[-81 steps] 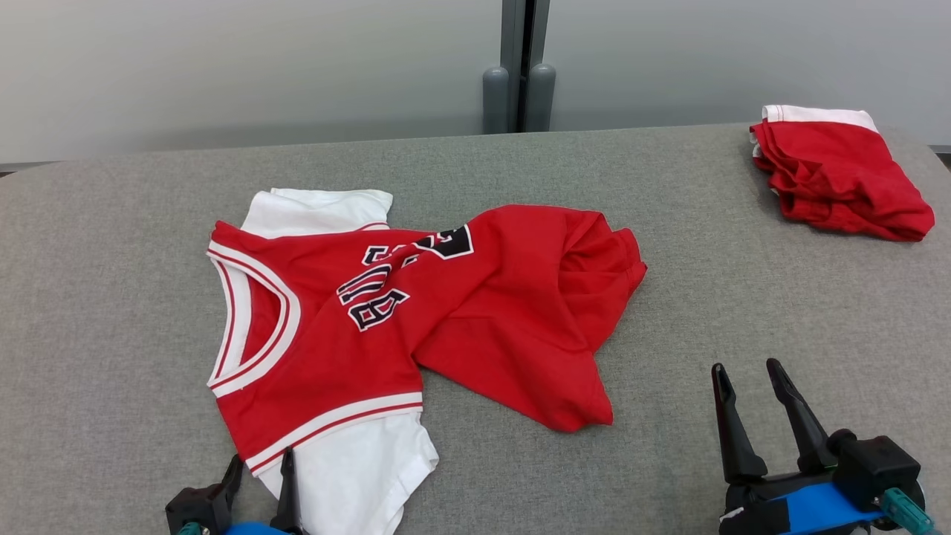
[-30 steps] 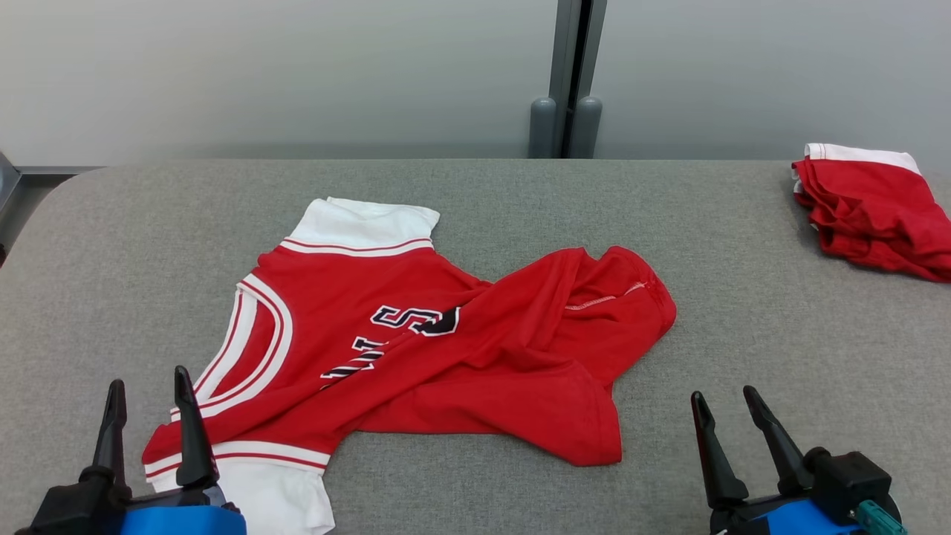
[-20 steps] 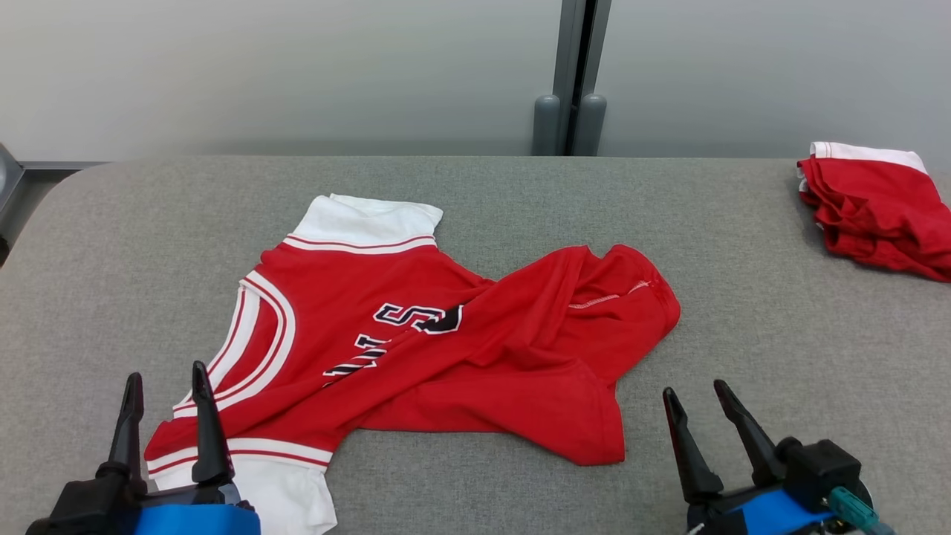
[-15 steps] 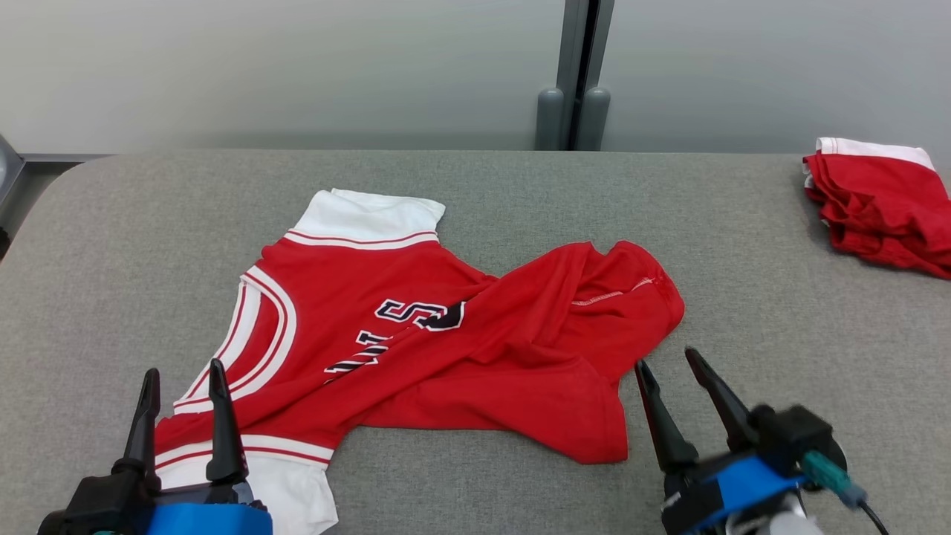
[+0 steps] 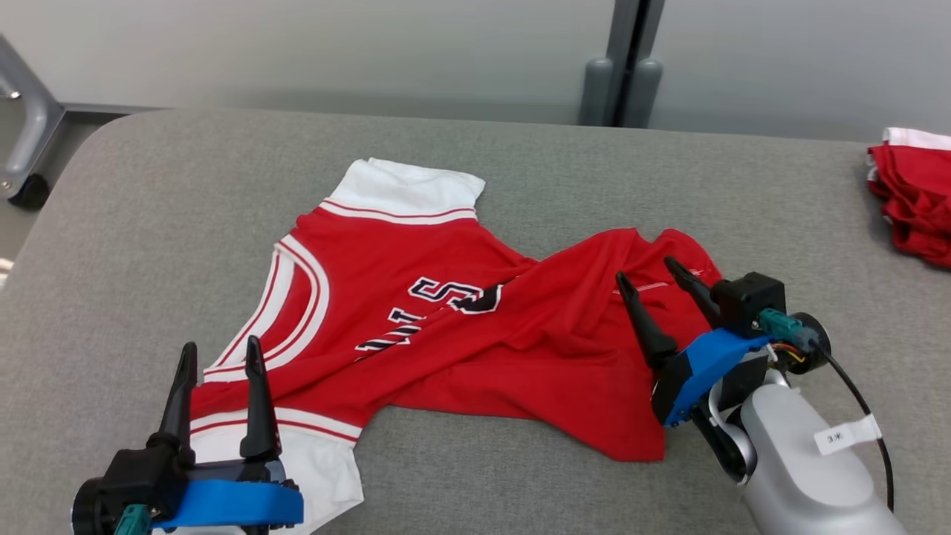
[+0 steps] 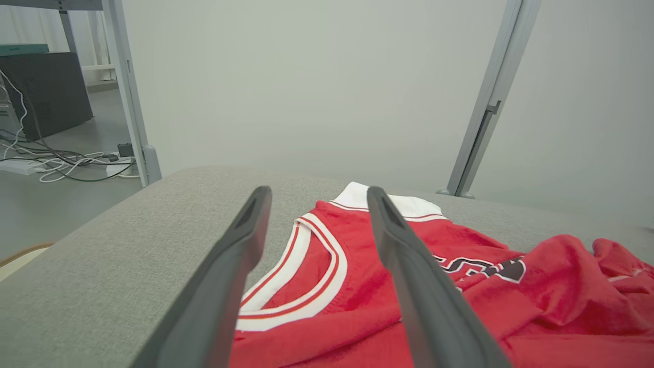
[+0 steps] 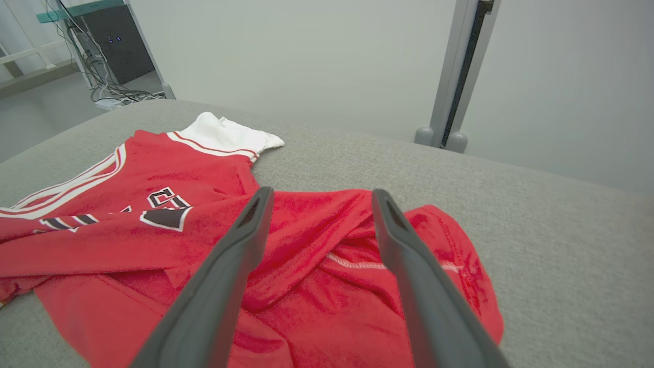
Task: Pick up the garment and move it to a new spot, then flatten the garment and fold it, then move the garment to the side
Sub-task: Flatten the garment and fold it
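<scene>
Head view: we see a red jersey (image 5: 416,319) with white trim lying crumpled on a grey padded table (image 5: 186,193). Our left gripper (image 5: 221,343) hovers with its two prongs spread apart and empty, tips over the jersey's near white-banded sleeve. To their left, bare table runs out to a rounded edge. Our right gripper (image 5: 645,267) is likewise spread wide and holds nothing, with its tips over the bunched red end of the jersey. We cannot tell whether they touch the cloth. To their right lies a broad stretch of bare table. Well beyond that, at the table's far right, sits a folded red pile (image 5: 910,200).

Left wrist view: between the parted fingers (image 6: 230,266) we see the jersey's white-striped neckline. Left of them the table curves down to its edge, with floor and cables (image 6: 61,163) beyond.

Right wrist view: between the parted fingers lies the rumpled red hem with its stitched seam. Right of them the table is bare up to its back edge, where a grey post (image 7: 454,71) stands.
</scene>
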Robot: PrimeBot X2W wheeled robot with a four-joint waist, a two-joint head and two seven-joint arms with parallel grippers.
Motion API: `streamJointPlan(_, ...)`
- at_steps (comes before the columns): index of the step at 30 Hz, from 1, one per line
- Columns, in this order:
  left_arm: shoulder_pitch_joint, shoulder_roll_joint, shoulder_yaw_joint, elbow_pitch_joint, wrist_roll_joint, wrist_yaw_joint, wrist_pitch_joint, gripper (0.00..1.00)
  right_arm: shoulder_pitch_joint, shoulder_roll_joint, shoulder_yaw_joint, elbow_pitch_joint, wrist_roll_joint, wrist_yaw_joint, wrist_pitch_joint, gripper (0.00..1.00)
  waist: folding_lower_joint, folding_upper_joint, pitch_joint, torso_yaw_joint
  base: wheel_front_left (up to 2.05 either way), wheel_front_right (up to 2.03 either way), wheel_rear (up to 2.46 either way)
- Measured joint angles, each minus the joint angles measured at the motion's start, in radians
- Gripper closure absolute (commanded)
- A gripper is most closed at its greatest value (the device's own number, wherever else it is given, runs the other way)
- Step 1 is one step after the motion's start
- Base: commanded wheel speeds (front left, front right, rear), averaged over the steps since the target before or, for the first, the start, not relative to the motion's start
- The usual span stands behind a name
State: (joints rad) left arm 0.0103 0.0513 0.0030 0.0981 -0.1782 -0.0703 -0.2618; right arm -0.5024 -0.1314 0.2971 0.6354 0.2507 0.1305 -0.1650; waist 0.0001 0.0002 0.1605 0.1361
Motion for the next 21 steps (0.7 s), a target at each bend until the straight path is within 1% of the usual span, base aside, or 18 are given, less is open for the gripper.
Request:
streamJointPlan(6, -0.019, 0.0, -0.026, 0.007, -0.016, 0.004, 0.0, 0.0, -0.067, -0.013, 0.03, 0.152, 0.037, 0.0, 0.014, 0.0, 0.0, 0.0, 0.031, 0.04, 0.0, 0.0, 0.0)
streamJointPlan(11, -0.038, 0.0, -0.044, 0.01, -0.025, 0.008, 0.0, 0.0, -0.116, -0.015, 0.049, 0.253, 0.066, 0.0, 0.005, 0.0, 0.0, 0.0, 0.057, 0.066, 0.0, 0.0, 0.0)
streamJointPlan(17, -0.063, 0.0, -0.069, 0.022, -0.035, 0.008, 0.0, 0.0, -0.171, -0.015, 0.057, 0.355, 0.126, 0.0, -0.005, 0.0, 0.0, 0.0, 0.08, 0.099, 0.0, 0.0, 0.0)
streamJointPlan(18, -0.066, 0.0, -0.074, 0.024, -0.035, 0.008, 0.0, 0.0, -0.177, -0.013, 0.061, 0.367, 0.139, 0.0, -0.005, 0.08, 0.0001, 0.0, 0.082, 0.104, 0.0, 0.0, 0.0)
streamJointPlan(19, -0.069, 0.0, -0.078, 0.026, -0.038, 0.008, 0.0, 0.0, -0.184, -0.012, 0.065, 0.381, 0.151, 0.0, -0.007, 0.38, 0.0, 0.0, 0.084, 0.109, 0.0, 0.0, 0.0)
streamJointPlan(20, -0.072, 0.0, -0.079, 0.027, -0.041, 0.008, 0.0, 0.0, -0.19, -0.009, 0.072, 0.386, 0.162, 0.0, -0.015, 0.88, 0.0, 0.0, 0.085, 0.113, 0.0, 0.0, 0.0)
streamJointPlan(21, -0.073, 0.0, -0.08, 0.029, -0.041, 0.008, 0.0, 0.0, -0.194, -0.006, 0.081, 0.39, 0.174, 0.0, -0.019, 1.0, 0.0, 0.0, 0.085, 0.117, 0.0, 0.0, 0.0)
